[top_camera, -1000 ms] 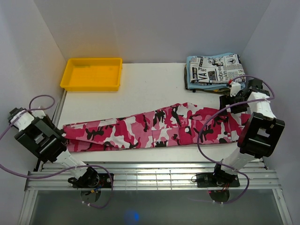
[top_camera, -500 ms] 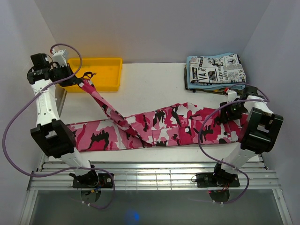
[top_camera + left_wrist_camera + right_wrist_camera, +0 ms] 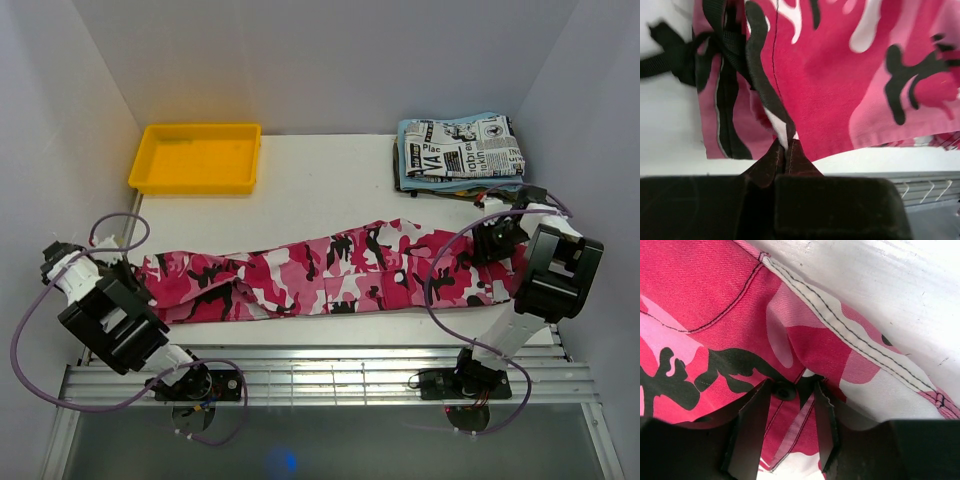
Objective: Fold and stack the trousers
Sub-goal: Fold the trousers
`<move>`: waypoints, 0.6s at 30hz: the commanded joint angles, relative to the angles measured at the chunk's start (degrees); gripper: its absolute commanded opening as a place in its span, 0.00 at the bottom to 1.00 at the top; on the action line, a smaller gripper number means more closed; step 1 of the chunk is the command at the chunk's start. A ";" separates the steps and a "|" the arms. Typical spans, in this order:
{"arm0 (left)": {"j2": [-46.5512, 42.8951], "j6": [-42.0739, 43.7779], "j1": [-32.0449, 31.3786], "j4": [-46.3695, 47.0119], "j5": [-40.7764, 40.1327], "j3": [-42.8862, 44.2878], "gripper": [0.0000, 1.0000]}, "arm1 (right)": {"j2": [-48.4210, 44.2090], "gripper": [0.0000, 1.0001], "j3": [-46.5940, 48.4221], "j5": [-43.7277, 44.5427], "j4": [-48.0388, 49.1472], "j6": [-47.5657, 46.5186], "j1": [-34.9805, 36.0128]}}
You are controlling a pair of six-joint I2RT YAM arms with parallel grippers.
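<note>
My left fingers [image 3: 787, 150] are at the near left of the table [image 3: 320, 190], clamped shut on a small raised pinch of the trousers [image 3: 330, 275] close to their left end. Just left of that pinch, a black webbing strap [image 3: 665, 60] trails off the cloth onto the bare white table. The cloth edge nearest me lies beside the table's near rim.

Far back on the left sits a yellow tray [image 3: 195, 158], well apart from the cloth.

The trousers lie stretched from left to right across the near half of the table, reaching nearly from one side to the other. They are mostly flat, with rumples and a loose fold toward the left end.

My right fingers [image 3: 494, 243] are down on the right end of the trousers. In the right wrist view they stand partway apart, astride a ridge of pink cloth next to a stitched seam. A dark round spot sits between their tips. I cannot tell whether they are truly pinching that ridge or only straddling it.

At the far right, a folded newspaper-print garment [image 3: 460, 145] rests on a light blue cloth [image 3: 404, 168], near but apart from the trousers.
</note>
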 commanded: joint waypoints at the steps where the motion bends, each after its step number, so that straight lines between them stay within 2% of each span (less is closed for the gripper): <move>1: -0.47 8.46 2.59 1.15 -3.99 -3.14 0.00 | 1.05 0.44 2.92 0.06 -3.64 -1.33 -0.28; 5: 2.87 9.79 4.09 1.59 -4.88 -3.85 0.00 | -0.96 0.41 7.93 -10.82 -8.56 -3.35 -0.01; 6: 3.65 9.79 4.09 1.68 -4.88 -3.85 0.00 | -1.49 0.41 9.33 -15.02 -9.44 -3.44 1.21; 9: 4.19 9.97 4.09 3.78 -5.84 -4.02 0.00 | -1.50 0.42 17.23 -19.78 -13.22 -2.04 6.55; 14: 2.96 13.92 4.09 7.83 -5.58 -4.82 0.00 | 2.45 0.47 28.83 -20.25 -12.45 2.44 17.72; 18: 0.16 21.81 4.09 10.20 -5.05 -5.52 0.00 | 8.07 0.51 34.90 -16.40 -11.47 2.54 27.91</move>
